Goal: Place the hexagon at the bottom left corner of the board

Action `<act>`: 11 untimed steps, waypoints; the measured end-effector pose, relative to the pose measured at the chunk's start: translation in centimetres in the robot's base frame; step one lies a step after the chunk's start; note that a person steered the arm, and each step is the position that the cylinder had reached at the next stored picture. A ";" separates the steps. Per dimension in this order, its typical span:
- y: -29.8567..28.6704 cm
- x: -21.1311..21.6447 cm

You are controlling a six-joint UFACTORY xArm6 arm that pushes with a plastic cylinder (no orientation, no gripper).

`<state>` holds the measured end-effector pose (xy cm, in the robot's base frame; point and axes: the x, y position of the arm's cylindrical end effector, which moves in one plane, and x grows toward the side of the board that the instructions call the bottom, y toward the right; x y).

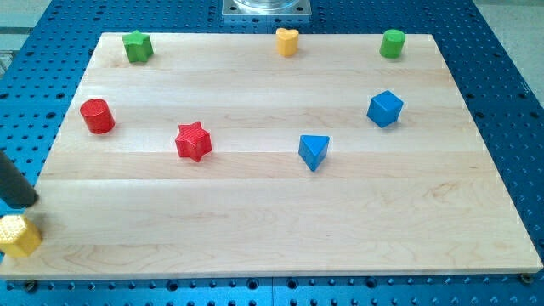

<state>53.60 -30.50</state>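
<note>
Already at seven o'clock on the bench (255, 221): yellow hexagon (19, 235), probably light, rigid, slippery. Best pushed squarely on a flat face; my tip (29, 206) touching its one-o'clock edge. No claw visible; cannot tell its state.

Lab bench: blue perforated table (501, 102) (metal mount (266, 8) above).

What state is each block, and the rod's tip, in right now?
Yellow hexagon block: at board's bottom-left corner, overhanging the left edge.
My tip: just above the hexagon, close or touching.
Red cylinder: upright, left side.
Red star: flat, apart.
Blue triangular block: flat, centre-right.
Blue cube: flat, right.
</note>
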 end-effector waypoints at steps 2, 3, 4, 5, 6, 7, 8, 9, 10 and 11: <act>0.1 3.3; 0.8 3.7; 0.0 0.5; 0.0 0.5; 0.0 0.9; 0.0 1.5; 0.1 3.1; 0.0 3.7; 0.0 4.0; 0.3 4.2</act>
<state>57.76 -30.17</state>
